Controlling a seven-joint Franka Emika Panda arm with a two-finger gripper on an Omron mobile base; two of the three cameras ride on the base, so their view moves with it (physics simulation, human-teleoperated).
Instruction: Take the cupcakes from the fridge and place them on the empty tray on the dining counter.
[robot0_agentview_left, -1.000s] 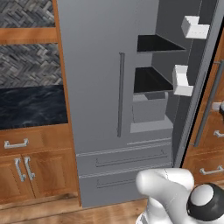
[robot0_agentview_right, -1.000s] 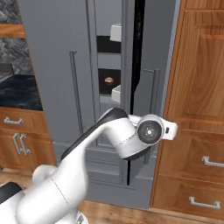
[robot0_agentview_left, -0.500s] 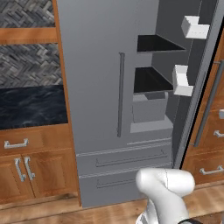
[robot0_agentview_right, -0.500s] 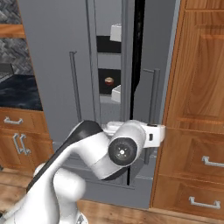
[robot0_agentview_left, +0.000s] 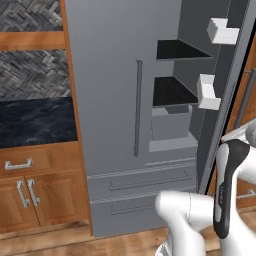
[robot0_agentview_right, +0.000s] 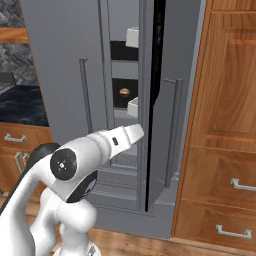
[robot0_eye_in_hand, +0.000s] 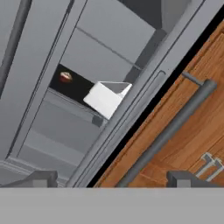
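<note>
Behind the part-open right door of the fridge (robot0_agentview_right: 60, 55) one cupcake (robot0_agentview_right: 124, 93) sits on a black shelf, seen through the narrow door gap in the right base view; hand view picks it up too, small and tilted, just beside a white door bin (robot0_eye_in_hand: 105, 98). Left base view looks past the door into the fridge from the other side: two black shelves (robot0_agentview_left: 172, 91), a grey inner drawer (robot0_agentview_left: 170, 121), two white bins on the door, no cupcake visible from there. Gripper (robot0_eye_in_hand: 111, 178) shows at the bottom of the hand view, tips spread wide with nothing between them, aimed at the edge of the open door with its bar handle (robot0_eye_in_hand: 170, 131) running diagonally across. Arm (robot0_agentview_right: 95, 150) in right base view reaches toward the door gap, its hand end near the door edge. Wood cabinets (robot0_agentview_right: 225, 125) flank the fridge on the right, more wood drawers and a dark marbled wall counter (robot0_agentview_left: 35, 122) on the left with grey herringbone backsplash above, wood plank floor below
</note>
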